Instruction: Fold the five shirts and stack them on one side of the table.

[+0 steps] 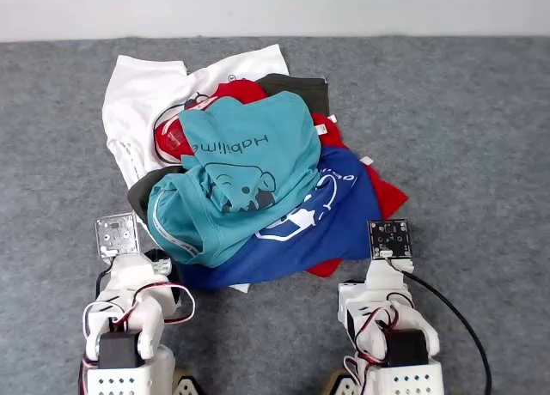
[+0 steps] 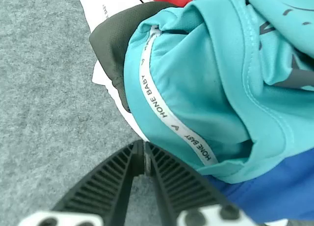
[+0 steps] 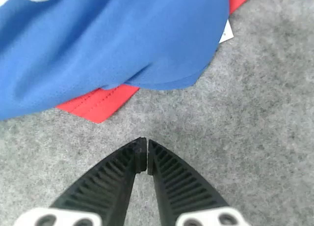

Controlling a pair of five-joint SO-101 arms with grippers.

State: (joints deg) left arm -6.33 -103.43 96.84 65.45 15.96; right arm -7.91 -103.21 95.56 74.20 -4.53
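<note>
Lying in a soft, crumpled heap, the shirts slant from upper left to lower right in the high view: teal shirt [image 1: 232,180] on top, then blue shirt [image 1: 322,227], red shirt [image 1: 391,196], a dark, maybe green shirt [image 1: 296,88], and white shirt [image 1: 142,103]. The left gripper [image 2: 145,159], pinched together and empty, sits just beside the teal shirt. The right gripper [image 3: 147,155], also pinched and empty, is over the fuzzy grey table [image 1: 464,137].

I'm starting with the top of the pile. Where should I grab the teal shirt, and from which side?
Probably the teal shirt's taped neck edge, coming in from the left gripper's side. That rim lies down on the pile just ahead of its shut jaws, its lower end resting on the blue shirt.
</note>
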